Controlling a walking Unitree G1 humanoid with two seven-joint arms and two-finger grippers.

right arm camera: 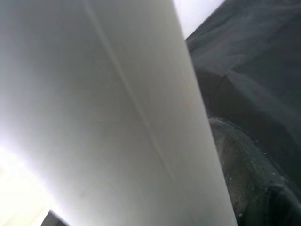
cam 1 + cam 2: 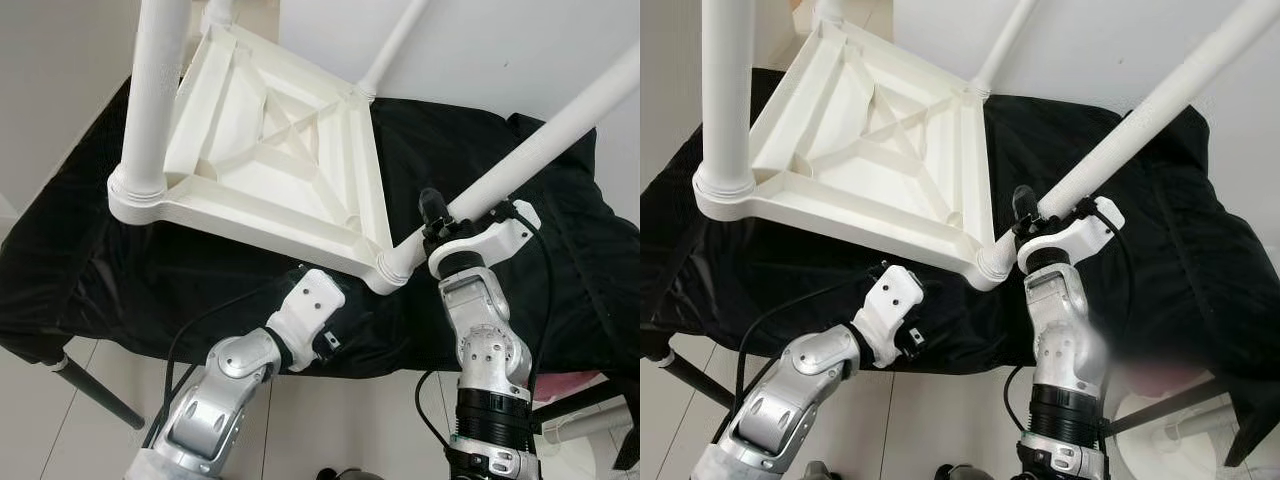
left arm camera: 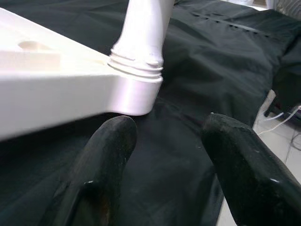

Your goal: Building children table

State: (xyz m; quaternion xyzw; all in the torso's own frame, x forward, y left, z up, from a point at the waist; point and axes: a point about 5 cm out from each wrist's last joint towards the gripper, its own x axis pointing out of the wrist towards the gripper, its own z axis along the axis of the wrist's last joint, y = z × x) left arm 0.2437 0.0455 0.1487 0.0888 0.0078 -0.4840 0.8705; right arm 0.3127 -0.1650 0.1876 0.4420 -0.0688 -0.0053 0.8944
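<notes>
A white plastic children's table top (image 2: pixel 270 150) lies upside down on a black cloth (image 2: pixel 500 150). Four white legs stand up from its corners. My right gripper (image 2: pixel 440 215) is shut on the near-right leg (image 2: pixel 540 145), just above its threaded corner socket (image 2: pixel 392 268). That leg (image 1: pixel 94 113) lies right against one black finger (image 1: pixel 244 169) in the right wrist view. My left gripper (image 3: pixel 169 125) is open, low over the cloth just in front of the same corner (image 3: pixel 134 92), with nothing between its fingers (image 3: pixel 108 160). Its wrist (image 2: pixel 310 305) sits below the table's near edge.
The cloth covers a low stand with a black metal leg (image 2: pixel 95 385) over a tiled floor. A thick near-left leg (image 2: pixel 150 90) and a thin far leg (image 2: pixel 395 45) rise towards the camera. A white round object (image 2: pixel 1160 440) sits on the floor at lower right.
</notes>
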